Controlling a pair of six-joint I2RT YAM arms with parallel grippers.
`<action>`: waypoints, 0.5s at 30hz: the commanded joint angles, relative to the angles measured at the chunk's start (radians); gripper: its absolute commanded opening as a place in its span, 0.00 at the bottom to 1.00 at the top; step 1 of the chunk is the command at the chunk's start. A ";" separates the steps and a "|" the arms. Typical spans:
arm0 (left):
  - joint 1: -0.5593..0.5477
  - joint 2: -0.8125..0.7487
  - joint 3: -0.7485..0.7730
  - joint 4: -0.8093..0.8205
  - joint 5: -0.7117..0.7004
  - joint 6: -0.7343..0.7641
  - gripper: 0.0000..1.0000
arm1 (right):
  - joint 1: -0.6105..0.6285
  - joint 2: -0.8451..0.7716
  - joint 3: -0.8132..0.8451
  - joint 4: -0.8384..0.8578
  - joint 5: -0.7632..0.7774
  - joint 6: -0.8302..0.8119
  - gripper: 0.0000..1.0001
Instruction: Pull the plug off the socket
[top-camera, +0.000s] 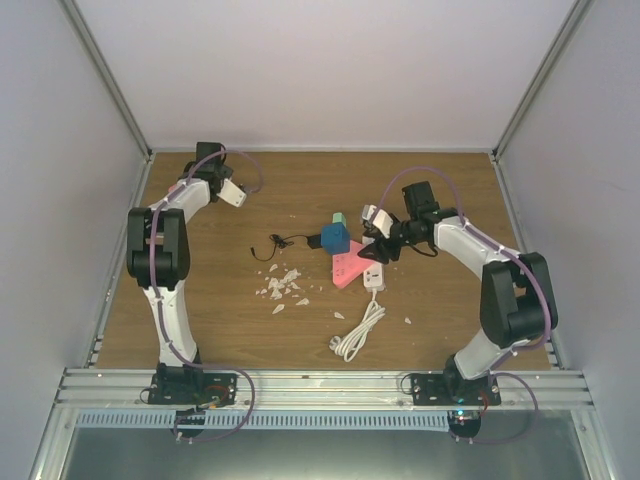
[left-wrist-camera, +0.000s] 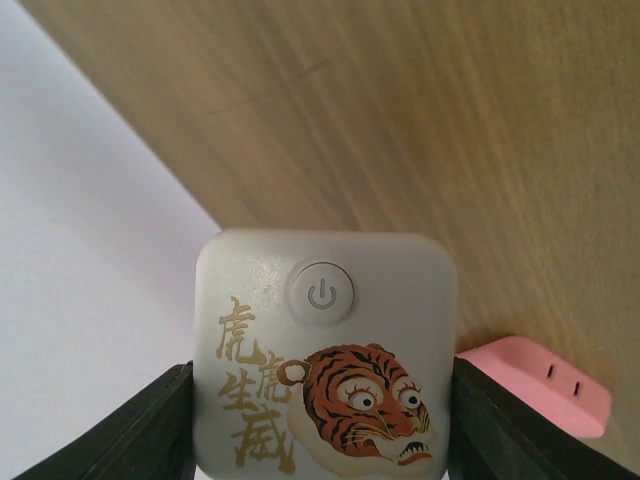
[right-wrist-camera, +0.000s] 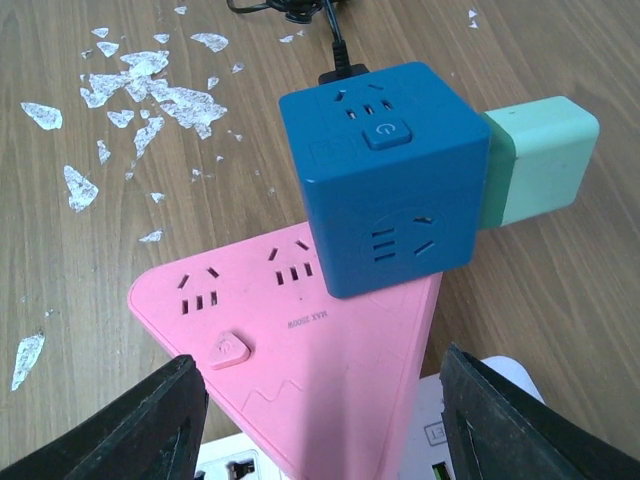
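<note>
Nearest, a coiled white cord (top-camera: 355, 335) lies on the desk (top-camera: 200, 300) and runs up to a white power strip (top-camera: 374, 278). Just beside the strip, the right fingers (right-wrist-camera: 130, 430) hang spread wide over the pink triangular socket (right-wrist-camera: 300, 330), gripping nothing. A blue cube socket (right-wrist-camera: 385, 170) sits on the pink one's far corner. A mint plug (right-wrist-camera: 535, 160) is on the cube's far side and a black cable (right-wrist-camera: 330, 40) on its left. White flakes (right-wrist-camera: 150, 90) are scattered further left. Far left, well apart from the sockets, the left fingers (left-wrist-camera: 140, 430) pinch the white tiger-printed plug (left-wrist-camera: 325, 340).
</note>
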 joint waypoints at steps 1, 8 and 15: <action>-0.008 0.045 0.035 0.083 -0.084 0.286 0.34 | -0.017 -0.033 -0.015 0.011 0.001 0.014 0.65; -0.008 0.076 0.038 0.059 -0.133 0.323 0.41 | -0.024 -0.029 -0.014 0.011 0.001 0.017 0.66; -0.008 0.072 0.028 0.018 -0.132 0.311 0.57 | -0.023 -0.024 -0.011 0.013 0.001 0.017 0.66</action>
